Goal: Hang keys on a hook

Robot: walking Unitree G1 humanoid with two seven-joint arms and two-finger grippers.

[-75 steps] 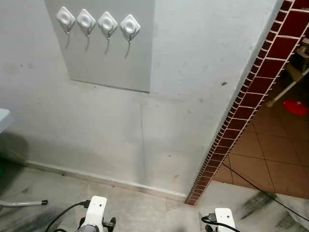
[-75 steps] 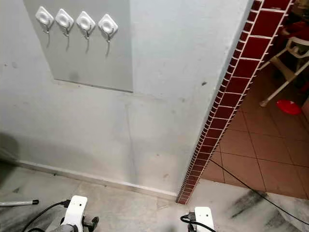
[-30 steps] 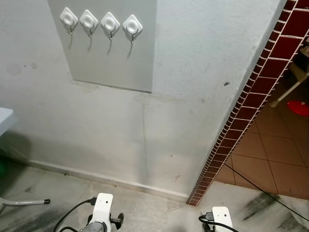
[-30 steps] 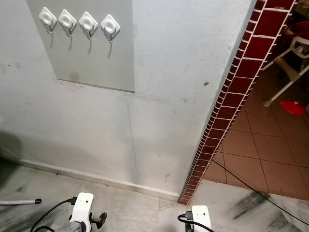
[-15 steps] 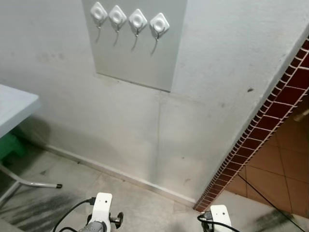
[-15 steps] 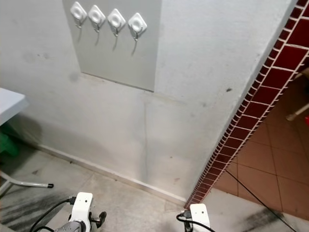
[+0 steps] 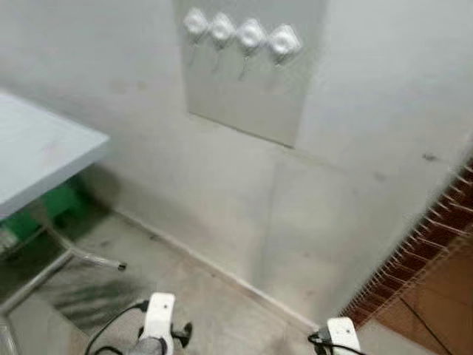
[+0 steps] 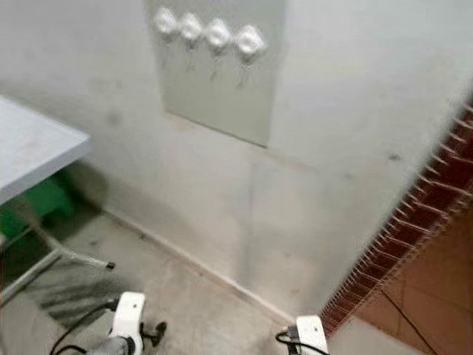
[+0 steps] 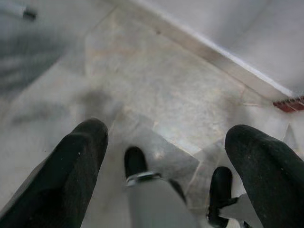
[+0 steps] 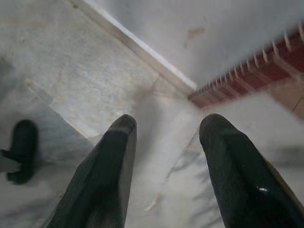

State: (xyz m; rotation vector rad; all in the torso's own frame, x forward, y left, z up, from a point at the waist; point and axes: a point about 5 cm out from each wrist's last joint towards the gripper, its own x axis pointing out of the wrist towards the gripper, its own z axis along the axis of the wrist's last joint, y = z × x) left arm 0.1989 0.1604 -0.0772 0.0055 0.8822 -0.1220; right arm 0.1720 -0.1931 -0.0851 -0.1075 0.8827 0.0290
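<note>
High above both my claws, on the grey panel (image 7: 251, 70) of the wall, sit the four white hooks (image 7: 242, 33), well apart from either. My view has swung left since a moment ago (blurred by the turn), bringing a table (image 7: 37, 159) in beside my left claw (image 9: 166, 156). It and my right claw (image 10: 164, 156) hang low over the floor, fingers spread, holding nothing. Keys I cannot see, so I judge I must fetch them first
</note>
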